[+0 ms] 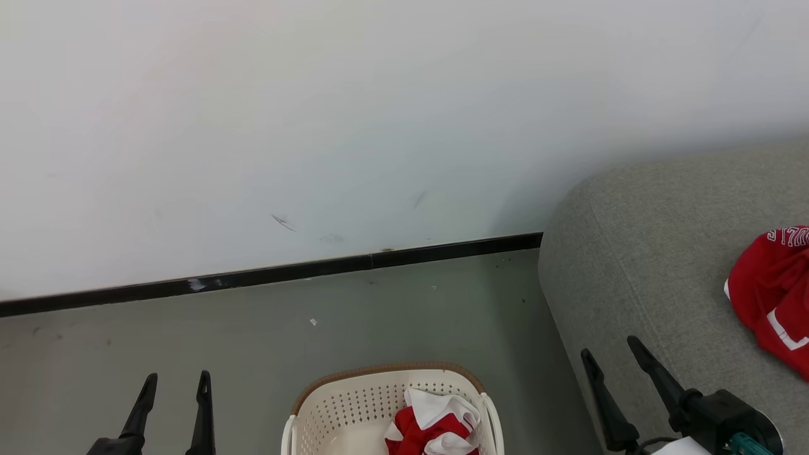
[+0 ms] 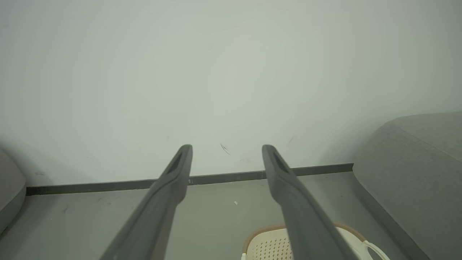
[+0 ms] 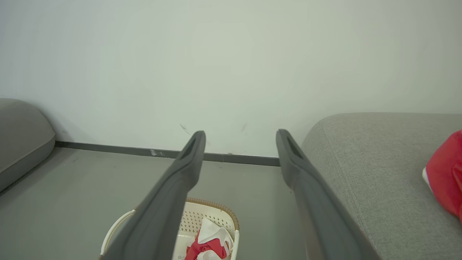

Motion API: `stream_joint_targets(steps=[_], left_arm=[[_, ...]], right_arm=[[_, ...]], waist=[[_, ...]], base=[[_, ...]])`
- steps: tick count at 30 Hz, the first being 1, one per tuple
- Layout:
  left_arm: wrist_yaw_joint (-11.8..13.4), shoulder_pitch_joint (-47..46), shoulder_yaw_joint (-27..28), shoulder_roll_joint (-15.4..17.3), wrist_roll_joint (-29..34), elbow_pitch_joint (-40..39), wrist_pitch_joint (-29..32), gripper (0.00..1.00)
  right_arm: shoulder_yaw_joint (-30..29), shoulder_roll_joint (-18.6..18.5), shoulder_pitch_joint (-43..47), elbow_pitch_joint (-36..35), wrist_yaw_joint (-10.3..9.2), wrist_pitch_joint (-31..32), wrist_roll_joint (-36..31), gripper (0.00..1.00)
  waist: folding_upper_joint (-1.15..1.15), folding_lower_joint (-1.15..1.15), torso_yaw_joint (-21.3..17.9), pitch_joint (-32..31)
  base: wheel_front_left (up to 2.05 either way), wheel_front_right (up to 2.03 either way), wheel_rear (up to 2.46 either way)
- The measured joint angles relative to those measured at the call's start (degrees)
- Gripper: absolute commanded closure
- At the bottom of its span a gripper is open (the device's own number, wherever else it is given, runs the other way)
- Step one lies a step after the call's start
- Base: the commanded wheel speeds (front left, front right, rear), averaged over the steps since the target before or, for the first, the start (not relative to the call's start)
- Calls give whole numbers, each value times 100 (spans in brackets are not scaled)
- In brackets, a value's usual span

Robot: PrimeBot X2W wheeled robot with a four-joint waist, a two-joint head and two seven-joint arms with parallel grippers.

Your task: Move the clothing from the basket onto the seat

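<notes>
Both pairs of jaws, apart and empty, flank the cream perforated plastic basket (image 1: 341,411), bottom centre, its red-and-white jersey (image 1: 435,431) bound for the grey fabric seat (image 1: 632,265).

- basket (image 1: 341,411) is showing cream-white, hole-dotted walls, brown woven-look rim
- basket jersey (image 1: 436,426) is showing red with white patches
- seat (image 1: 638,265) is reading plain grey
- seat jersey (image 1: 765,297) is showing red, white outline lettering, white stripe trim
- floor (image 1: 253,335) is looking grey-green, skirting (image 1: 284,273) black, wall (image 1: 316,126) off-white
- left gripper (image 1: 177,376) and right gripper (image 1: 608,345) are showing black
</notes>
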Motion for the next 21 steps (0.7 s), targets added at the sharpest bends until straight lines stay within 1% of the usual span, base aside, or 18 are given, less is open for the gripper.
stream_joint_targets(steps=[7,15,21], left_arm=[[-34,1,19,16,62,4,0,0],[-213,-71,-185,108,166,203,0,0],[-374,-431,-413,169,354,360,33,0]], right_arm=[[-9,0,0,-87,0,0,-12,0],[-29,1,2,-218,0,0,-115,0],[-52,2,3,-366,0,0,-118,0]], waist=[[0,0,6,63],[0,0,-5,184],[0,0,-27,325]], base=[[0,0,0],[0,0,0],[0,0,0]])
